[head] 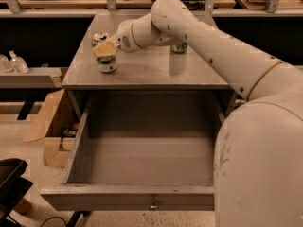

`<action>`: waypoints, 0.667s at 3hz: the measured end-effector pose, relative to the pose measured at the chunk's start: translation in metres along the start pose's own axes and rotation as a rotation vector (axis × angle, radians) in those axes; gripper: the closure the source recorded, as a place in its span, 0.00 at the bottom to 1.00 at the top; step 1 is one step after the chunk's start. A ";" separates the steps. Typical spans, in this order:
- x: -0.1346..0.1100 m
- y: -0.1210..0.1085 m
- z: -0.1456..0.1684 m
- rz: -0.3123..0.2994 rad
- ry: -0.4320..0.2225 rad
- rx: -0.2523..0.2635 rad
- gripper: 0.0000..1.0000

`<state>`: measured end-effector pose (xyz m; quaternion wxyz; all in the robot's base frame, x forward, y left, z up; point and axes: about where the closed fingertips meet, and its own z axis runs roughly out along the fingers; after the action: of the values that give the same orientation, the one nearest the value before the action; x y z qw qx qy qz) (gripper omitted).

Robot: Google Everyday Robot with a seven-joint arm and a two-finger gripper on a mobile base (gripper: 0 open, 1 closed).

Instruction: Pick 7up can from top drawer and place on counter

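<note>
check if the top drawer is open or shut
Open: the top drawer is pulled out below the counter, its inside showing. The gripper is at the 7up can on the counter.
</note>
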<state>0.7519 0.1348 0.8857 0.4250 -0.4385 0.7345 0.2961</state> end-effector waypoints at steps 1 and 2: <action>0.001 0.002 0.003 0.000 0.001 -0.004 0.20; 0.001 0.003 0.005 0.000 0.003 -0.009 0.00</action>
<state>0.7507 0.1401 0.8825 0.4219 -0.4407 0.7339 0.2987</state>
